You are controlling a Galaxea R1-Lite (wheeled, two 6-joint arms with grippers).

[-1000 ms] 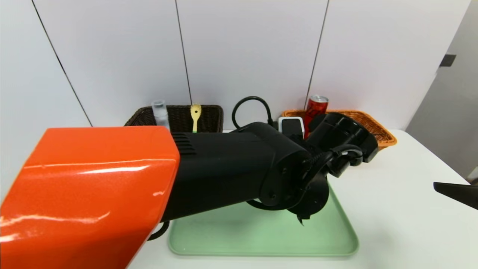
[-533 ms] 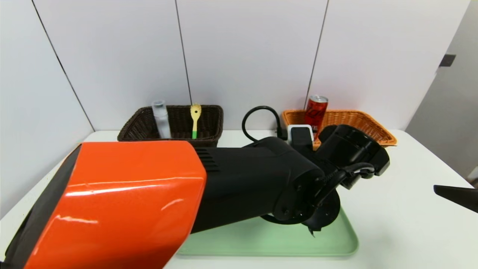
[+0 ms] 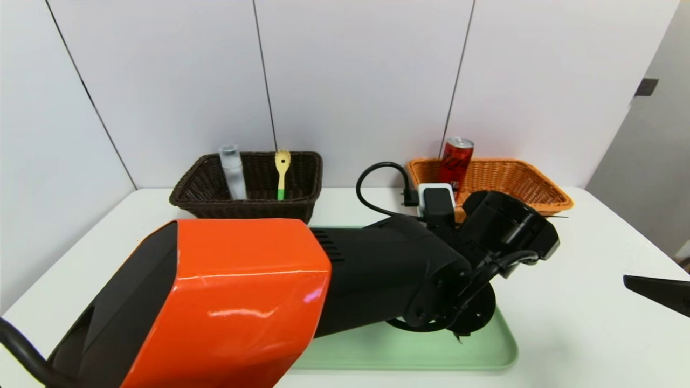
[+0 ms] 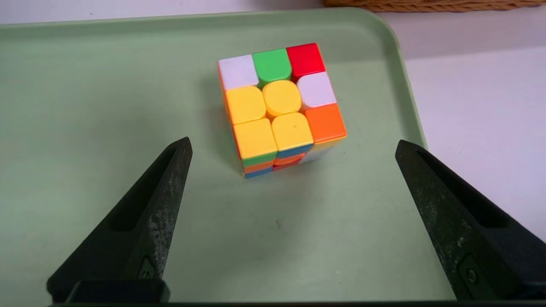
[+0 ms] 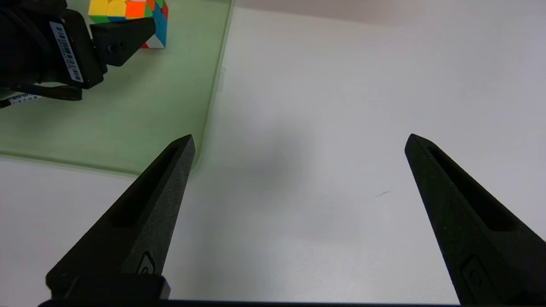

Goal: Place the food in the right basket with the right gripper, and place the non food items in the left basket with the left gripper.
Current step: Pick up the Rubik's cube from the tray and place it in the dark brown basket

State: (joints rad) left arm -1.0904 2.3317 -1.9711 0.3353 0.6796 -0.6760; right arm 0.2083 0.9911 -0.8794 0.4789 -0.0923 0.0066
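Landmark = green tray (image 3: pixel 409 350), on white tabletop (image 3: pixel 593 302).

Puzzle cube (image 4: pixel 281 106) on tray, nr its corner closest to orange-tan wicker basket (image 3: pixel 517 183). Yellow, white, green, red + orange tiles on top face.

L gripper (image 4: pixel 294 145) over tray, jaws wide, nothing held; cube betw. fingers' lines but apart from both. L arm w/ orange shell (image 3: pixel 232 302) reaches across tray.

R gripper (image 5: pixel 300 136) over tabletop just beside tray, on robot's R; jaws wide, nothing held.

Dk brown wicker basket (image 3: pixel 242 209) beyond tray, on robot's L: holds translucent white bottle (image 3: pixel 233 172), leaning, + yellow slotted spoon (image 3: pixel 282 164) w/ green handle end, head up.

Orange-tan basket beyond tray, on robot's R: holds red drink can (image 3: pixel 456 161), silver top, tilted; lower part hidden by arm.
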